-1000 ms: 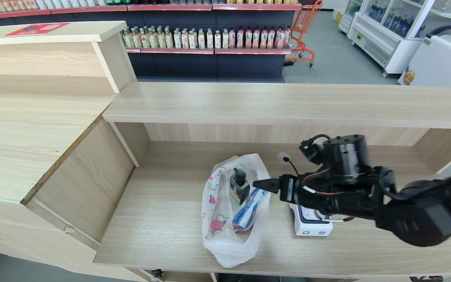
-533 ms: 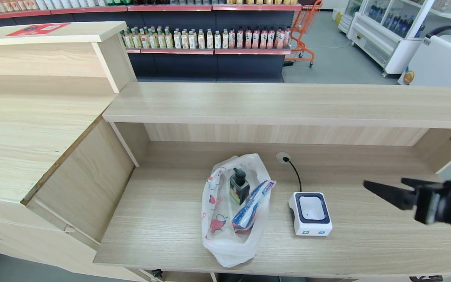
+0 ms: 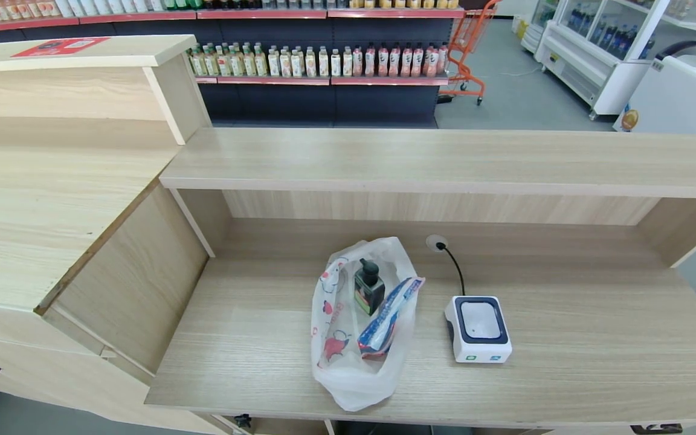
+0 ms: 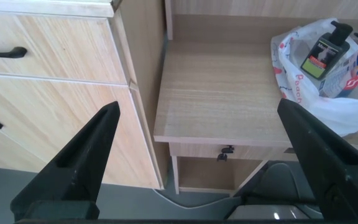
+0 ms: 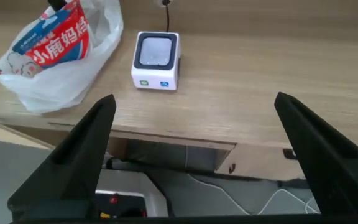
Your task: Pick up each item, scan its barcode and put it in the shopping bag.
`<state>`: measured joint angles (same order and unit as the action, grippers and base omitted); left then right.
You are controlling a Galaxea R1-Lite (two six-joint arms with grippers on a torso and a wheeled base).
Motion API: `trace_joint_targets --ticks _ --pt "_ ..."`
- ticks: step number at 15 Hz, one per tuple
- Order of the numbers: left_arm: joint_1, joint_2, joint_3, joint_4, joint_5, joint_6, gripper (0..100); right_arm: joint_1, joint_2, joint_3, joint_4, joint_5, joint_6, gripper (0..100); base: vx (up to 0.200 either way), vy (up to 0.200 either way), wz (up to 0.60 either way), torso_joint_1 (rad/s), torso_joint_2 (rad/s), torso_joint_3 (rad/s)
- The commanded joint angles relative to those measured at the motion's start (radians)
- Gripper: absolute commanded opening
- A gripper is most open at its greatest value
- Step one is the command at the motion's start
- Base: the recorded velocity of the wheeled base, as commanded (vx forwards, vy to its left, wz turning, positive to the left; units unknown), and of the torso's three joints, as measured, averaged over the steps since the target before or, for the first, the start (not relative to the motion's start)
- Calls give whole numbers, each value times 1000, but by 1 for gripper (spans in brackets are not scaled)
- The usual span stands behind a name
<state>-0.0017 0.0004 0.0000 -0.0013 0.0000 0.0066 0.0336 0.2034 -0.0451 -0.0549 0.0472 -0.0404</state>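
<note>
Desk edges: the wooden desk (image 3: 596,362) sits in a recess, with a raised ledge (image 3: 444,157) above its back wall, a side panel at each end and an open front edge toward me
Open room: the longest stretch of desk wood runs from the barcode scanner (image 3: 479,329) to the right panel; a shorter one lies between the shopping bag (image 3: 348,374) and the left panel
Bag: white plastic, lying on the desk just left of the scanner, apart from it
Inside the bag: a dark pump bottle (image 3: 369,291) with a blue and red packet (image 3: 387,317) beside it
Scanner: white box, window facing up, its black cable (image 3: 455,269) running to a hole near the back wall
My left claw (image 4: 199,106): fingers spread wide, gripping nothing, off the desk's front left corner beside the drawer cabinet (image 4: 48,93)
My right claw (image 5: 194,98): fingers spread wide, gripping nothing, out in front of the desk edge, facing the scanner
</note>
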Motion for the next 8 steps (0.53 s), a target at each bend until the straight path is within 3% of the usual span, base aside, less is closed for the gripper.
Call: trace_joint_targets --ticks 1,8 --pt "0 1 0 0 0 1 100 -32 -203 44 59 -27 5 100 0 0 0 0 0 0" --pt "0 0 0 0 0 0 100 -32 -203 45 58 -27 10 100 0 0 0 0 0 0"
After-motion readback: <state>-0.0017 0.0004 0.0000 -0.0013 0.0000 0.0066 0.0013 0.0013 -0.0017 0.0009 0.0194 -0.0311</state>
